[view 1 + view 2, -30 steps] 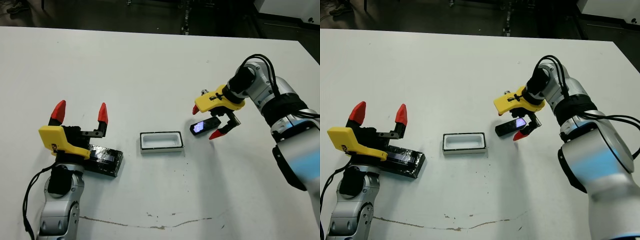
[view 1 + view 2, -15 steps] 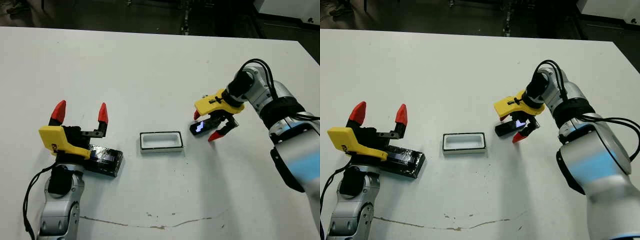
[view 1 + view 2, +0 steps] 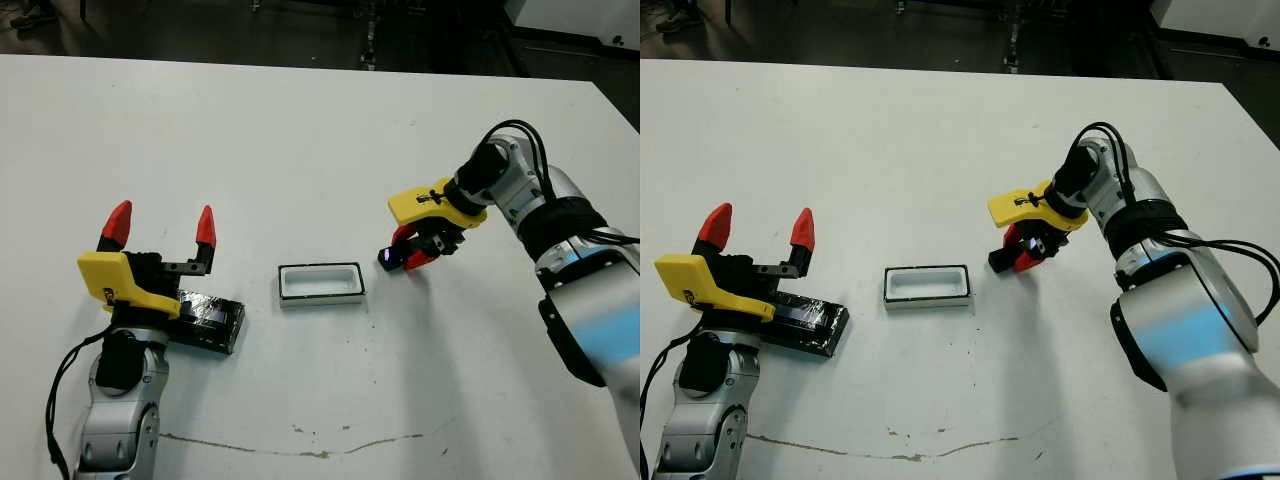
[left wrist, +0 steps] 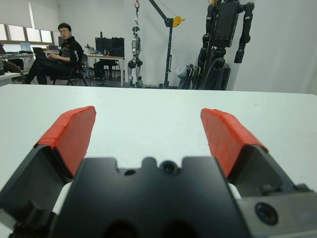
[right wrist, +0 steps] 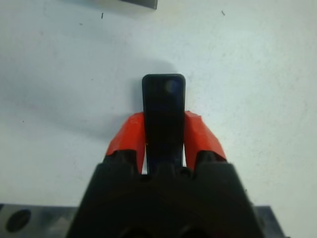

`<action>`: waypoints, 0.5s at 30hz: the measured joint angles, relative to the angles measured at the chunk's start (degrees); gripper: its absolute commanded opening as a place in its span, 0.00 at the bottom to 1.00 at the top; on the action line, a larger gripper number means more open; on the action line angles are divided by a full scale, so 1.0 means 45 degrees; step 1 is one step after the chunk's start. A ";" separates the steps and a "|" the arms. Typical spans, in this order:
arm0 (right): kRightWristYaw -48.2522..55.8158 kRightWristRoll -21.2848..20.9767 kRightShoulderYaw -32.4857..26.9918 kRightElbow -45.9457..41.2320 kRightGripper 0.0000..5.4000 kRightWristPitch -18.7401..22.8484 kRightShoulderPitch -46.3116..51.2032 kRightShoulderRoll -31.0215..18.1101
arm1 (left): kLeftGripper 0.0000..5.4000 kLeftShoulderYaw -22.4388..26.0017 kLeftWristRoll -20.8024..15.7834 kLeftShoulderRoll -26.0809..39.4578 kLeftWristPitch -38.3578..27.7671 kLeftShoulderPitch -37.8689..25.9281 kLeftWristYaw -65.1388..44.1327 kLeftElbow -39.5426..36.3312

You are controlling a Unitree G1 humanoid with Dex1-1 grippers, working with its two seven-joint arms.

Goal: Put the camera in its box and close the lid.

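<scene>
Camera (image 5: 163, 116) sits pinched between the 2 red fingers (image 5: 128, 136) of the right gripper (image 3: 412, 252), low over the white table (image 3: 300, 150) just to the right of the box (image 3: 321, 284). In the right wrist view the red pads press against both long sides of the black bar, and its rounded end sticks out past the fingertips. From the head views only a small dark part of it and a faint bluish glint show under the yellow gripper body.

The box is a shallow tray with a black rim and white lining, open on top, lying near the middle of the table with its long side running left to right. It is apart from both grippers.

The lid (image 3: 805, 328) lies flat on the table well to the left of the box, partly hidden under the left gripper (image 3: 160, 232). That gripper's 2 red fingers are spread wide and point up and away, with nothing between them.

In the left wrist view, a person (image 4: 62, 52) sits far beyond the table.
</scene>
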 measured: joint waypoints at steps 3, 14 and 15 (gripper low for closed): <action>-0.0003 -0.0023 -0.0001 -0.0091 0.31 0.0120 0.0018 -0.0002 | 1.00 0.0000 -0.0001 -0.0003 -0.0002 0.0005 0.0020 0.0000; -0.0215 0.0489 -0.0640 -0.0577 0.31 0.0494 0.0363 -0.0183 | 1.00 -0.0002 0.0151 -0.0024 -0.0039 0.0005 0.0115 0.0003; -0.0225 0.0601 -0.0789 -0.0658 0.31 0.0658 0.0370 -0.0211 | 1.00 -0.0001 0.0154 -0.0024 -0.0039 0.0005 0.0131 0.0003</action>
